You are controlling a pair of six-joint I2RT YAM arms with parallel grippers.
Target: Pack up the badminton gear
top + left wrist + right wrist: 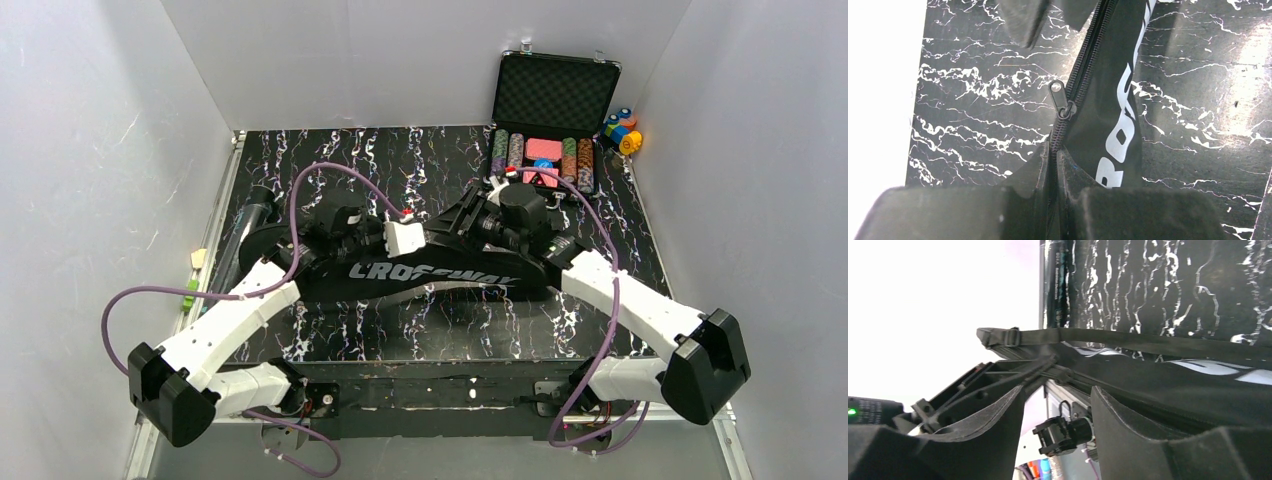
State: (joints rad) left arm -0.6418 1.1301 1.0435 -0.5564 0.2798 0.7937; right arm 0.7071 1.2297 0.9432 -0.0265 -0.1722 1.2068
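Observation:
The long black "CROSSWAY" bag [420, 272] lies across the middle of the table. In the left wrist view its zipper runs up from my fingers, and the metal zipper pull [1057, 93] sits just beyond them. My left gripper [1055, 167] is shut on the bag's [1108, 100] zipper edge, near the bag's middle [420, 240]. My right gripper [1058, 410] is open beside the bag's [1178, 385] top edge, with only air between its fingers [1128, 435]. The bag's strap [1148, 342] stretches across above them. The dark teal-lettered tube [250, 222] lies along the table's left edge.
An open black case of poker chips [545, 150] stands at the back right, with small coloured blocks [622, 130] beside it. White walls close in the table on three sides. Purple cables loop over both arms.

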